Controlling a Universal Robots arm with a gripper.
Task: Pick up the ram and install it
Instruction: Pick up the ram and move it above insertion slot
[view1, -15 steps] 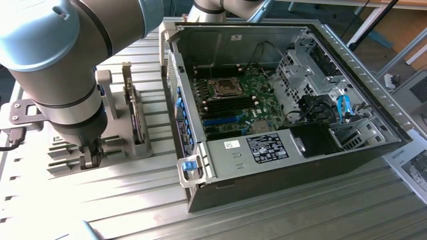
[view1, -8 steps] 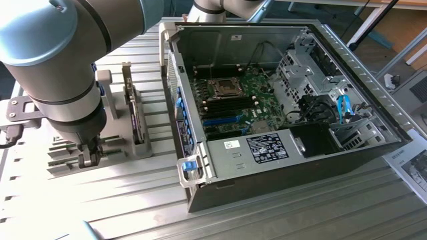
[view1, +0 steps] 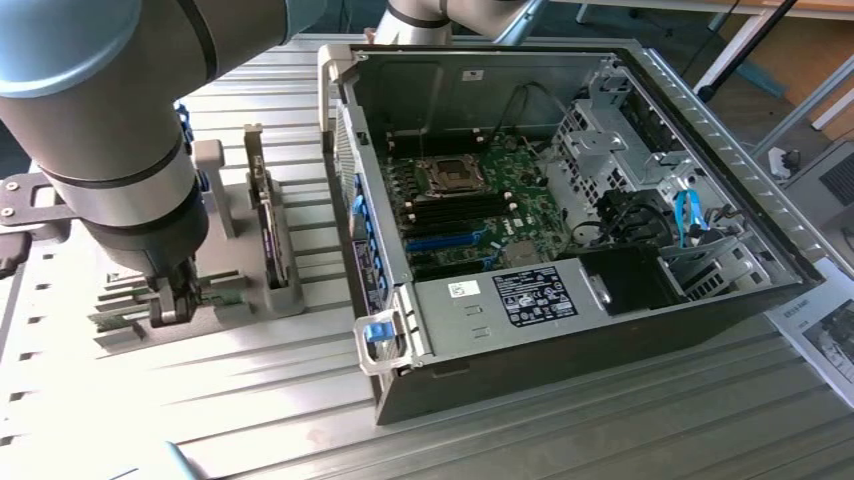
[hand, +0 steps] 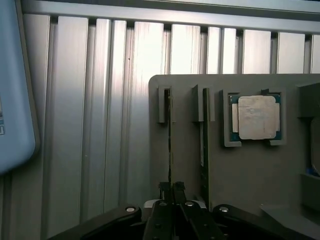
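The big computer case (view1: 400, 85) sat on the table (view1: 267, 400). At its 9 o'clock in the exterior view stood the gray holder (view1: 283, 292). There the gripper (view1: 170, 305) was pinched shut on the thin ram (hand: 171, 145), which stood in its slot. Pulled crooked, the ram could catch the slot walls, bump the second stick (hand: 204, 150) just beside it, or slip out.

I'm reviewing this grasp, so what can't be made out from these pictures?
- Faces of the ram: edge-on in the wrist view; partly behind the gripper in the exterior view.
- Memory slots on the motherboard: too small in the exterior view to tell whether any is filled.
- Grey holder: cut off by the wrist view's edge.
- Blue object: cut off by the wrist view's edge; unidentifiable.
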